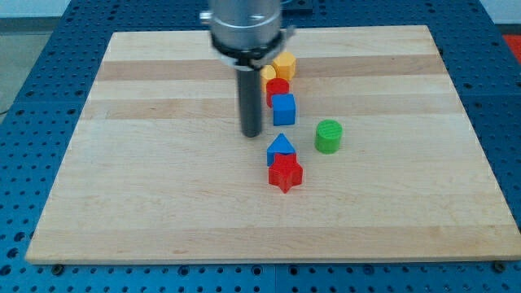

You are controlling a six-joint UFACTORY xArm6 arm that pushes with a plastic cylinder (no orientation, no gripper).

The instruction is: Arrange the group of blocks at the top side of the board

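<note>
My tip (251, 133) rests on the wooden board (163, 163), just left of the blue cube (283, 109) and up-left of the blue triangular block (281, 147). A yellow hexagonal block (284, 64) sits nearest the view's top, with another yellow block (269, 74) partly hidden behind my rod. A red cylinder (278, 88) sits just below them, touching the blue cube. A red star (286, 172) touches the blue triangular block from below. A green cylinder (329, 136) stands alone to the right.
The board lies on a blue perforated table (32, 73). The arm's grey body (244, 28) hangs over the board's top middle and hides part of it.
</note>
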